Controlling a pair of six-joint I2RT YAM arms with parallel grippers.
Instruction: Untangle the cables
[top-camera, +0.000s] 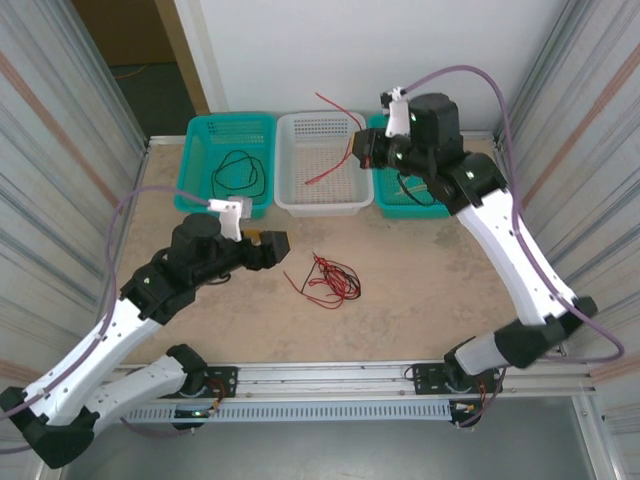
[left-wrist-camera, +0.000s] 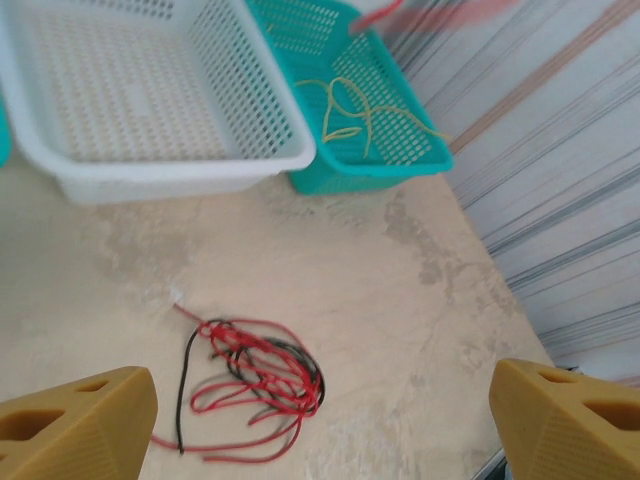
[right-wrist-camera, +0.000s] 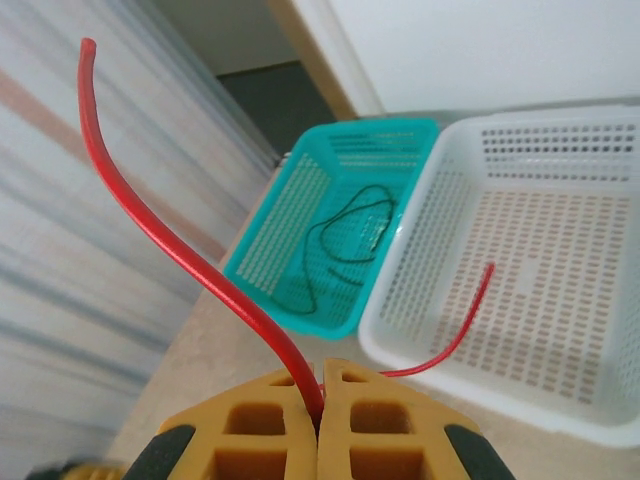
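Trouble looks most likely at the white basket (top-camera: 320, 208). The right gripper (right-wrist-camera: 320, 385) hangs over that basket's right-hand rim, jaws pressed together on a single red cable (right-wrist-camera: 285, 362). It holds the cable somewhere along its length, so two stiff tails are free. One dips down into the white basket. The other arcs up and away past its far rim. If the cable is let go from here, I'd guess the springy upper tail could tip it over the rim. It might then land half out, or slide right of the white basket into the teal basket (left-wrist-camera: 370, 180) where a pale yellow cable (left-wrist-camera: 350, 110) lies. A wire this thin could also slip through the pads early.

On the near side of the white basket, on the bare table (top-camera: 430, 280), sits the remaining tangle (top-camera: 328, 278) of red and black strands. The left gripper (top-camera: 270, 245) hovers left of the tangle with its jaws spread wide and nothing between them. With loops this tightly overlapped, a grab may well close on both colours and drag the whole knot along. A black cable (top-camera: 236, 172) rests in the teal basket left of the white one.
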